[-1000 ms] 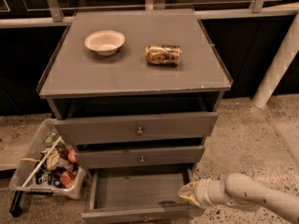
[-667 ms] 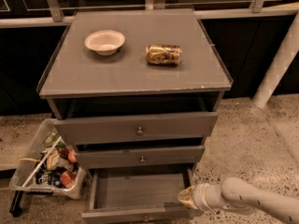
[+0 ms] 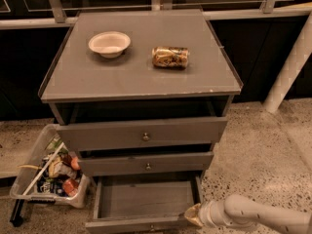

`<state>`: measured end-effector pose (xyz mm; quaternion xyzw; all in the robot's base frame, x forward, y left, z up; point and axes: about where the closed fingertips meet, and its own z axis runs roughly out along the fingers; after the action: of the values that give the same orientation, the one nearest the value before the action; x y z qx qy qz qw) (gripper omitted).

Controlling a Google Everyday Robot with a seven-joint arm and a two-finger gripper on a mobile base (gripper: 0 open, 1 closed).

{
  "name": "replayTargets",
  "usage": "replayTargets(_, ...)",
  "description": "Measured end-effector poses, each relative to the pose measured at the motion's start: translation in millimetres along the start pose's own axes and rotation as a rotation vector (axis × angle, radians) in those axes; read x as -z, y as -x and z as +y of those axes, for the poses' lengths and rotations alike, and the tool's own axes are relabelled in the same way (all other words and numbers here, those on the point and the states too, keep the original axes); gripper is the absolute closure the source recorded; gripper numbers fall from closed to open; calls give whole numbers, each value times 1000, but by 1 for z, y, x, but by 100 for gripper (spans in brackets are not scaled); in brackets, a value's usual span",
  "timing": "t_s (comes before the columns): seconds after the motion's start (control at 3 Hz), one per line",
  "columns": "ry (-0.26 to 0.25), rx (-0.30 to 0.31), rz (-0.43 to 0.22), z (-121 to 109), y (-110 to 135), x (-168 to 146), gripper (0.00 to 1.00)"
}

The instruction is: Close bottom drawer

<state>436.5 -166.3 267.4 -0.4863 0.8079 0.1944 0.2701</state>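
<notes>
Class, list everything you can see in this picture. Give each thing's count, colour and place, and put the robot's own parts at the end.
cabinet: one, grey, centre of view
bowl: one, off-white, cabinet top, left side
can: one, gold-brown, on its side, right of the bowl
top drawer: one, grey, just under the cabinet top
middle drawer: one, grey, below the top drawer
bottom drawer: one, grey, lowest, pulled open
bin: one, clear plastic, on the floor left of the cabinet, holding mixed items
post: one, white, slanting at right
floor: speckled grey
arm: one, white, entering from lower right
hand: one, beige, at the bottom drawer's front right corner
</notes>
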Motion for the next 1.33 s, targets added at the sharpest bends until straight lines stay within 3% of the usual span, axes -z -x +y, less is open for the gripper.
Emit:
replayTargets(0.67,68,11,24,17,-28,-47,100)
replayTargets(1.33,61,56,38,23,-50,-79,100)
